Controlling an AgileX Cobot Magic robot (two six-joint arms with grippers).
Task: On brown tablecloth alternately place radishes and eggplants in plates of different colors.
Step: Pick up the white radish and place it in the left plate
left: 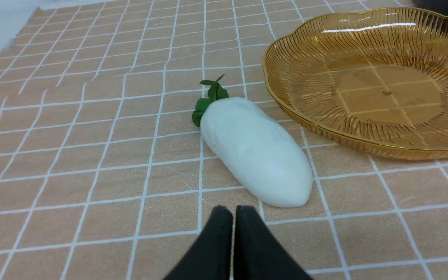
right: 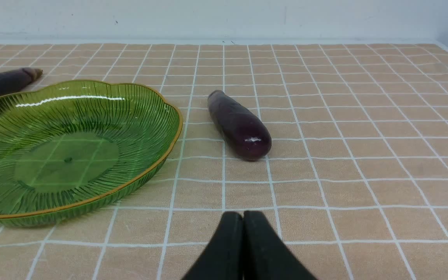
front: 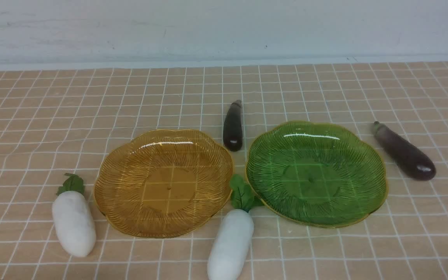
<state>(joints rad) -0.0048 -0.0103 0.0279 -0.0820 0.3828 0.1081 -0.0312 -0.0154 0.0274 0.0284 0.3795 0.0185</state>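
Brown tablecloth [front: 53, 116]; radishes [front: 73, 225] and eggplants [front: 405, 155] lengthwise, tops toward far wall [front: 224, 31]

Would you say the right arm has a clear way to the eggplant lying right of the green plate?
Probably yes: the right gripper, shut, faces the eggplant across bare tablecloth, with the green plate off to one side.

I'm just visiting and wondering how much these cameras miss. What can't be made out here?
Front view: both arms are out of frame; the bottom edge crops the middle radish's tip.
Left wrist view: the frame edge crops the amber plate; only the left gripper's shut tips show.
Right wrist view: the green plate's rim and the frame edge hide most of the middle eggplant.
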